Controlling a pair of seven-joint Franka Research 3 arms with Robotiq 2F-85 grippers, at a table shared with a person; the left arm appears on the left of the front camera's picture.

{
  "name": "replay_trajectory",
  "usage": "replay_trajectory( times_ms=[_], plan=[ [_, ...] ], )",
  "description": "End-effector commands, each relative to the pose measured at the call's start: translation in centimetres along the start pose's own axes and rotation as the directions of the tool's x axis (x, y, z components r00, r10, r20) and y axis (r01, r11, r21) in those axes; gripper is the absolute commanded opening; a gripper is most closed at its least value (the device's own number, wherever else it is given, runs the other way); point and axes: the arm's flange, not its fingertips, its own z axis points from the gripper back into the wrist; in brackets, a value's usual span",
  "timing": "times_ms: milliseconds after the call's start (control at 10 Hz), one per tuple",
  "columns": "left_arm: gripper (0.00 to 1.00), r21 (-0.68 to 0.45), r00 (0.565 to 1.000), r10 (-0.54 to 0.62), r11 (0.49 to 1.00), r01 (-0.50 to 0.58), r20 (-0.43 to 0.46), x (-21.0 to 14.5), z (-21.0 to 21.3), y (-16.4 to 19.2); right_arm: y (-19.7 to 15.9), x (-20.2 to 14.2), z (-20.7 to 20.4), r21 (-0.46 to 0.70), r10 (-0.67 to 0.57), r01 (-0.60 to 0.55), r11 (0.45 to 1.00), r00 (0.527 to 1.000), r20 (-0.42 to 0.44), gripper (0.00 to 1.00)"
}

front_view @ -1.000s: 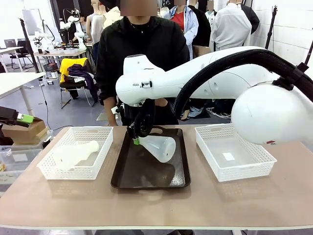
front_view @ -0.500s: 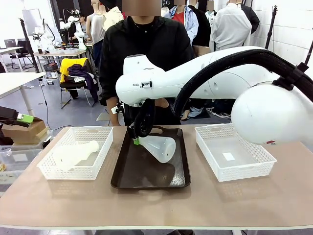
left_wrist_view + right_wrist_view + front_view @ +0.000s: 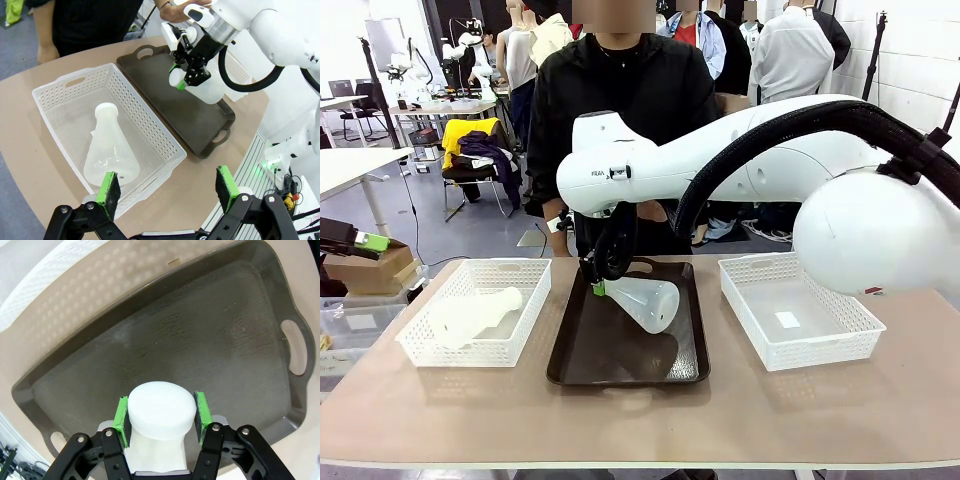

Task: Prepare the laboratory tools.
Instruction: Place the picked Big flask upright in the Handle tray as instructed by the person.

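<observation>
The right arm [image 3: 740, 160] reaches across the middle of the bench [image 3: 640, 420], and we see the right jaws clamped on the narrow neck of one frosted flask [image 3: 648, 303]. In the right wrist view the green pads [image 3: 121, 415] press on either side of the neck, just under the white rim. The flask hangs tilted over the dark brown tray [image 3: 620, 355], with its neck up towards the robot's left and its wide base down towards the right. We cannot tell whether the base touches the tray floor.

The second flask [image 3: 110, 150] lies on its side inside the left white mesh basket [image 3: 420, 345], which sits just beside the tray. The left jaws stand wide apart and hold nothing. Their green pads [image 3: 109, 187] hover out to the left of that basket, beyond the bench's edge.

A second white mesh basket [image 3: 760, 265] sits on the other side of the tray. A person in a dark top [image 3: 610, 90] stands at the far edge of the bench, behind the tray.
</observation>
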Motion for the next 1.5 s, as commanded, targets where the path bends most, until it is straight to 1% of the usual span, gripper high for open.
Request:
replay_trajectory(
  times_ms=[0,1400],
  plan=[
    [1.00,-0.010,1.000,-0.002,1.000,0.002,0.008,-0.02,0.15,0.03,0.07,0.03,0.05,-0.001,0.000,0.000,1.000,1.000,0.001,0.00],
    [1.00,-0.010,1.000,-0.002,1.000,0.002,0.008,-0.02,0.15,0.03,0.07,0.03,0.05,-0.001,0.000,0.000,1.000,1.000,0.001,0.00]
  ],
)
